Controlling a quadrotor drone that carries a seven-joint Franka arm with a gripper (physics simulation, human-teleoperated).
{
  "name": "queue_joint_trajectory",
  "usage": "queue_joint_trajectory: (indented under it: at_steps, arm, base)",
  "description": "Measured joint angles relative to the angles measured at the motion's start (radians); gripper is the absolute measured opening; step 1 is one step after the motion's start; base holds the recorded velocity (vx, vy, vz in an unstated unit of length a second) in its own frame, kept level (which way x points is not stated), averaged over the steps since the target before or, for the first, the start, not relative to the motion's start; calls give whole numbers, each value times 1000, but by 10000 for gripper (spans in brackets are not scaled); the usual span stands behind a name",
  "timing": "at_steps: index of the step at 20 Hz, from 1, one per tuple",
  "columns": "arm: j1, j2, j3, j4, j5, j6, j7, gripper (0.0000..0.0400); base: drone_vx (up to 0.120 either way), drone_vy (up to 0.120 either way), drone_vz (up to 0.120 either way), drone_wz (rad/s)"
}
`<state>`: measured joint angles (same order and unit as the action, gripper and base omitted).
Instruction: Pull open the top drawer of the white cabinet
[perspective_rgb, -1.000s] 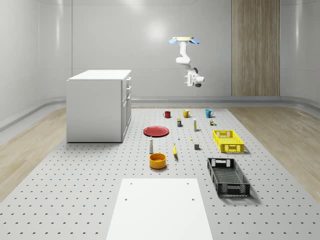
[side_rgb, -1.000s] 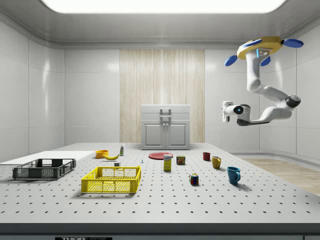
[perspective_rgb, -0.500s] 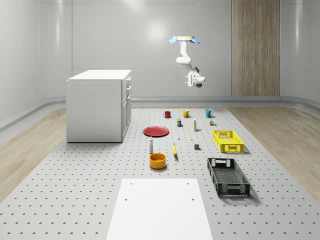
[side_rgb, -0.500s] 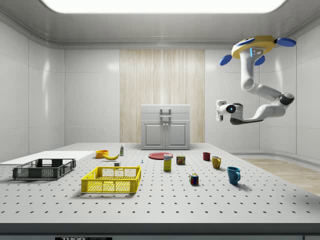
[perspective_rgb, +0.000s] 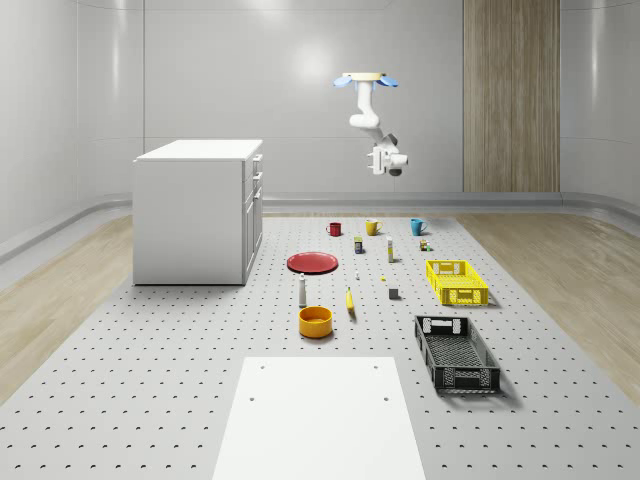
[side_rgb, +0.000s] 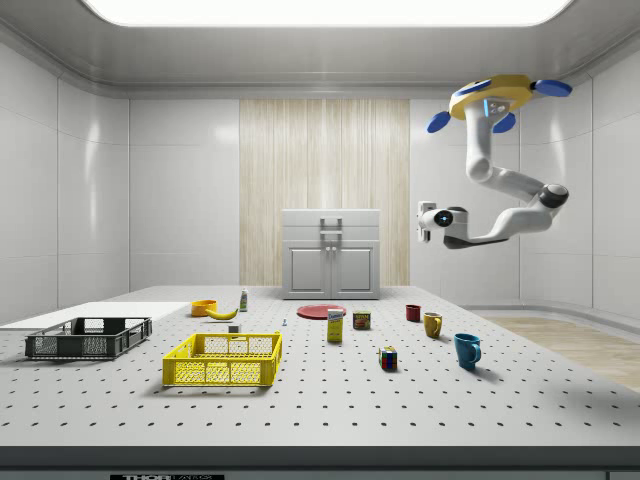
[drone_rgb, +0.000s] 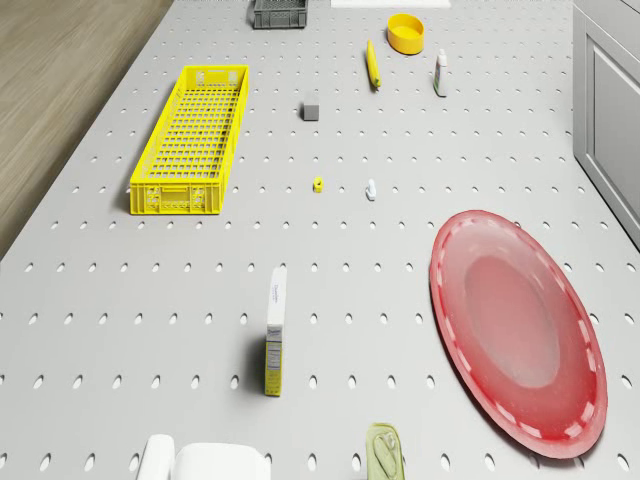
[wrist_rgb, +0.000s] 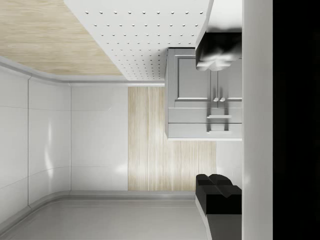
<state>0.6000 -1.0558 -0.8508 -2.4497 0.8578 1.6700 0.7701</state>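
Note:
The white cabinet (perspective_rgb: 195, 210) stands on the pegboard table at the whole-scene view's left, its drawer fronts facing right. In the side view its top drawer (side_rgb: 331, 219) is flush, with a bar handle at its middle. The drone (perspective_rgb: 366, 79) hovers high over the far part of the table, well away from the cabinet front. Its arm bends down and holds the gripper (side_rgb: 424, 219) at about top-drawer height, pointed at the cabinet. In the wrist view the cabinet (wrist_rgb: 192, 95) lies far ahead and the gripper (wrist_rgb: 220, 120) is open, with nothing between its dark fingers (wrist_rgb: 220, 192).
A red plate (perspective_rgb: 312, 262), three mugs (perspective_rgb: 372, 227), small boxes, a bottle, a banana and an orange bowl (perspective_rgb: 315, 321) lie on the table. A yellow crate (perspective_rgb: 456, 282) and a black crate (perspective_rgb: 456, 353) sit at the whole-scene view's right. A white sheet (perspective_rgb: 320, 415) covers the near end.
The drone, arm and gripper have shifted toward the cabinet, to the side view's left, and slightly lower. Nothing on the table has moved.

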Motion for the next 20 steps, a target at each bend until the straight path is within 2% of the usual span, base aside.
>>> queue_joint_trajectory:
  at_steps: [20]
  arm:
    - [50, -53, -16, -7, -43, 47, 35, 305]
  base:
    - [120, 0, 0, 0]
